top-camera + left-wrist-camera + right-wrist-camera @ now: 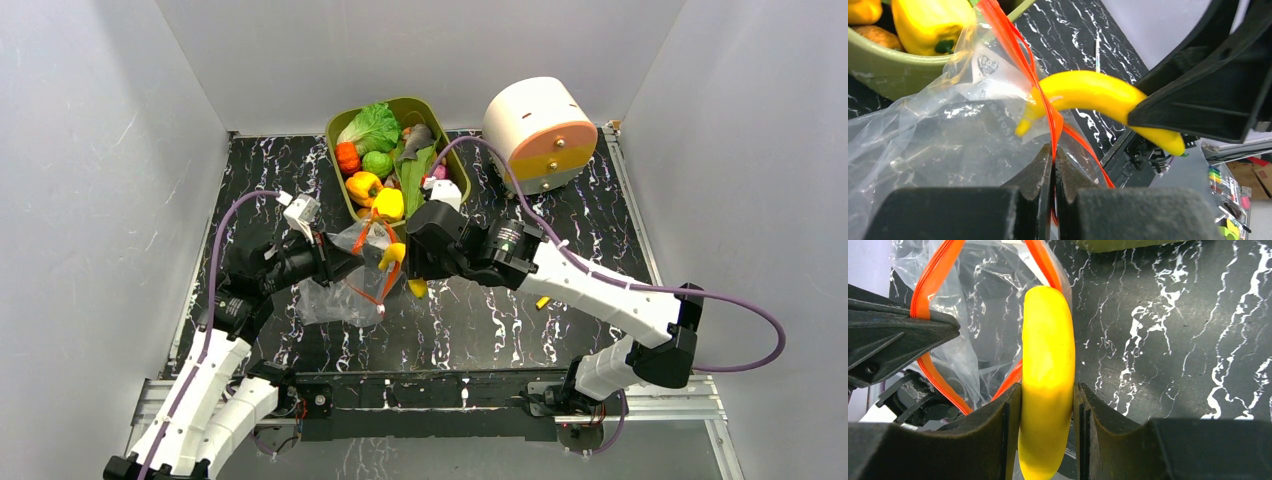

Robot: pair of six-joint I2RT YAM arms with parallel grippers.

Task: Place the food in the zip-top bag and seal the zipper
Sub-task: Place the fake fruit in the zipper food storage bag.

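The clear zip-top bag (335,290) hangs from my left gripper over the black marbled table in front of the tub, its mouth lifted and open. My left gripper (347,262) is shut on the red-orange zipper (1048,107) at the mouth edge; in the left wrist view the gripper (1054,150) pinches the strip. My right gripper (407,265) is shut on a yellow banana (1048,365) across its middle. The banana's far tip (1023,127) is at the bag's open mouth (983,300), between the zipper's two strips (930,280). The bag looks empty otherwise.
An olive-green tub (332,130) behind the bag holds lettuce, an orange piece, yellow peppers (365,187), a round green vegetable and a long leafy green one (415,170). A white and orange cylinder (540,130) stands at the back right. A small yellow stick (541,301) lies under the right arm.
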